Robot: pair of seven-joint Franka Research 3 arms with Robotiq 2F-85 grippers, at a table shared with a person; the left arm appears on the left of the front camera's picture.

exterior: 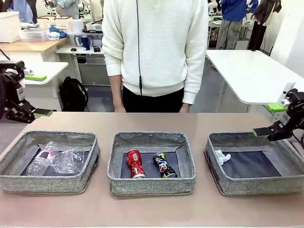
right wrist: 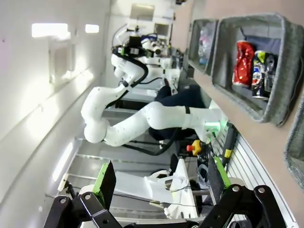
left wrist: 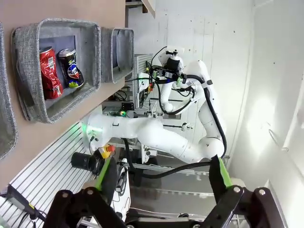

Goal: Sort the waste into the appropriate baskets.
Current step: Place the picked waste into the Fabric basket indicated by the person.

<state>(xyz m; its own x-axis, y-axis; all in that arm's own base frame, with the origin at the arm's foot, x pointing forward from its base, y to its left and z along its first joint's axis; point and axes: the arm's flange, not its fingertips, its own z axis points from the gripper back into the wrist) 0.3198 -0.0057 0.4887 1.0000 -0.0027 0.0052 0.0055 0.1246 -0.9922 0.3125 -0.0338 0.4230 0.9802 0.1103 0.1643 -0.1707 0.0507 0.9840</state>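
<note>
Three grey woven baskets stand in a row on the table. The left basket point(exterior: 47, 183) holds a clear plastic bottle point(exterior: 42, 159) and a clear plastic cup point(exterior: 69, 160). A red crushed can point(exterior: 135, 163) and a dark multicoloured can point(exterior: 164, 165) lie in the middle basket point(exterior: 152, 185). In the right basket point(exterior: 251, 188) sits a crumpled white paper ball point(exterior: 221, 156). My left gripper point(exterior: 39, 95) hangs open beyond the table's left end, nothing in it. My right gripper point(exterior: 268, 119) stands open above the right basket's far right corner, holding nothing. Both wrist views show wide-spread jaws: left gripper point(left wrist: 160, 190), right gripper point(right wrist: 161, 185).
A person in a white sweater point(exterior: 156, 47) stands at the far edge, hands off the table. Bare tabletop point(exterior: 152, 121) lies behind and in front of the baskets. White tables point(exterior: 251, 71) stand behind.
</note>
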